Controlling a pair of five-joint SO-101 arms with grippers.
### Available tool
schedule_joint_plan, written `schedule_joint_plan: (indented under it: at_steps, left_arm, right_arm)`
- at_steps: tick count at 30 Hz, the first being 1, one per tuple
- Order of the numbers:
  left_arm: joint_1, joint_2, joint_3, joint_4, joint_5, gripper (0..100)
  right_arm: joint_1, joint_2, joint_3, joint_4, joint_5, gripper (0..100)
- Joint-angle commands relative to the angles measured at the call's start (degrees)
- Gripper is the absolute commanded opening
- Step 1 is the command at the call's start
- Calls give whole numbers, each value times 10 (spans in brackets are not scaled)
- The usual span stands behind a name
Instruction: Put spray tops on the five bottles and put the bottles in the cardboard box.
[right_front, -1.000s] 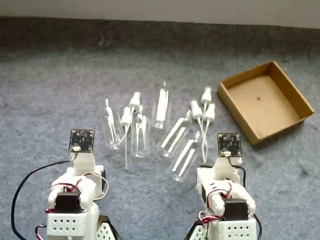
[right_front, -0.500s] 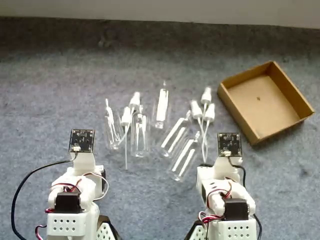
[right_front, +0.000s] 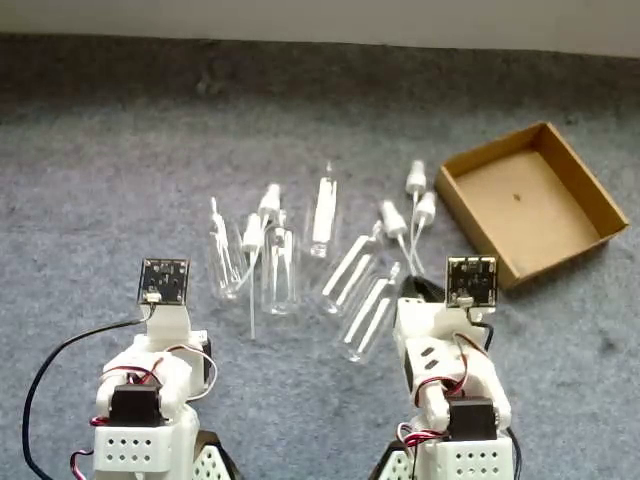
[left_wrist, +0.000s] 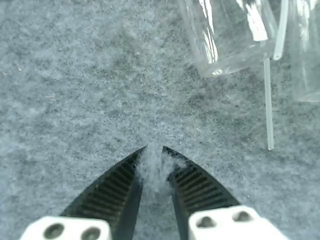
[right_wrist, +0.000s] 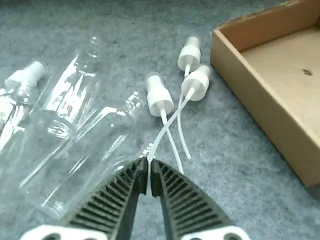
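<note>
My right gripper (right_wrist: 149, 165) has its two black jaws pressed together on the end of a thin white tube (right_wrist: 170, 122). The tube belongs to a white plastic spray top (right_wrist: 197, 80). This top lies on the grey carpet (right_front: 120, 150), farther out than my gripper and just left of the brown cardboard box (right_wrist: 240, 75). A second spray top (right_wrist: 189, 50) lies a bit farther off, and a third spray top (right_wrist: 159, 100) lies to the left. Their tubes cross each other.

The box sits on the right side of the carpet with its open side up. I can see its flat brown floor with one small dark spot on it.

Five clear plastic bottles (right_front: 323, 215) lie on their sides in the middle of the carpet, left of the box and apart from it. Two of them lie slanted just left of my right gripper. Two more white tops (right_front: 268, 200) lie by the left bottles. I cannot tell if either one is pushed onto a bottle.

My left gripper (left_wrist: 154, 149) hangs over the carpet on the near left. Its jaws are a little bit apart and hold nothing. Just past it is the round bottom of one clear bottle (left_wrist: 225, 35), with a long white straw (left_wrist: 268, 105) beside it.
</note>
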Motion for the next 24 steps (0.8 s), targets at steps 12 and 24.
schedule_joint_plan:
  at_steps: [12,24]
  left_arm:
    - [-7,-5,11,2,3,5]
    - [-7,-5,11,2,3,5]
  right_arm:
    - [175,-4,-22,-12,139,4]
    - [182,-3,-257,173,140,112]
